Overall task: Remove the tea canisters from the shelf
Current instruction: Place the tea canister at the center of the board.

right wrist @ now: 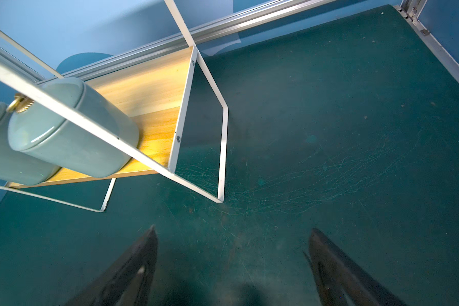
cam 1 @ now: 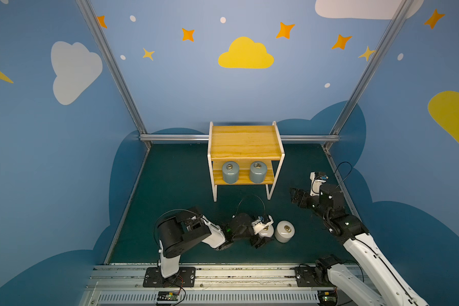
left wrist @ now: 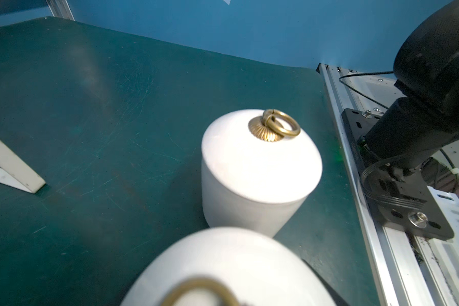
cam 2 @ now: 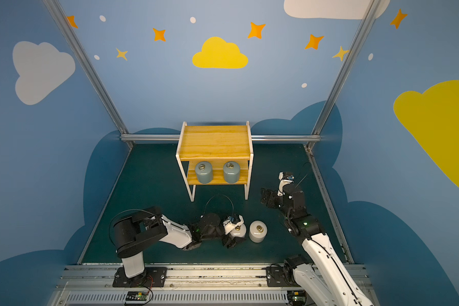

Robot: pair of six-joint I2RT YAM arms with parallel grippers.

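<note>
Two glossy grey-blue canisters [cam 1: 230, 173] [cam 1: 258, 172] with brass-ringed lids stand side by side on the lower board of the shelf [cam 1: 245, 140]. Two larger white canisters [cam 1: 267, 233] [cam 1: 284, 232] stand on the near green mat [cam 1: 170, 198]. The left gripper [cam 1: 263, 236] brackets the left one, and I cannot tell whether it grips. The right gripper [right wrist: 233, 230] has its fingers apart and empty.

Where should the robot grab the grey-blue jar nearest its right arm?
Probably take the grey-blue canister around its round body, coming from the open front of the shelf. The top board overhangs its lid ring, blocking a reach from above; the right gripper is open.
</note>
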